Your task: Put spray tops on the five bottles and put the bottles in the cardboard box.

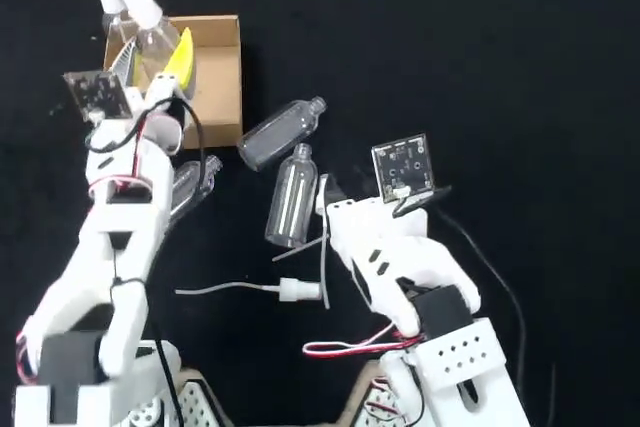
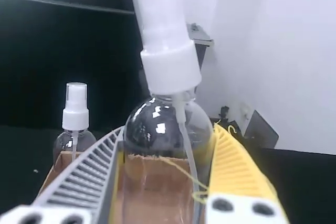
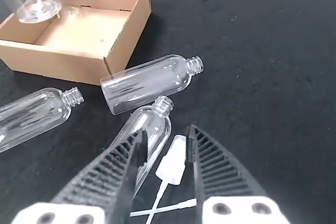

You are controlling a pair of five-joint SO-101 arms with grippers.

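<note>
My left gripper (image 1: pixel 160 62) is shut on a clear bottle (image 2: pixel 168 129) fitted with a white spray top (image 2: pixel 165 51), held upright over the cardboard box (image 1: pixel 222 57). A second capped bottle (image 2: pixel 73 129) stands in the box's far corner. Three uncapped bottles lie on the black table: one by the box corner (image 1: pixel 283 132), one just below it (image 1: pixel 292 195), one under the left arm (image 1: pixel 192 185). My right gripper (image 3: pixel 166 130) is open low over the table, with a loose spray top (image 3: pixel 172 163) lying between its fingers beside a bottle's neck (image 3: pixel 163 103).
Another spray top (image 1: pixel 297 290) lies nearer the arm bases, its long tube stretching left. Two thin tubes cross under the right gripper (image 3: pixel 157 208). The table's right half is bare black cloth.
</note>
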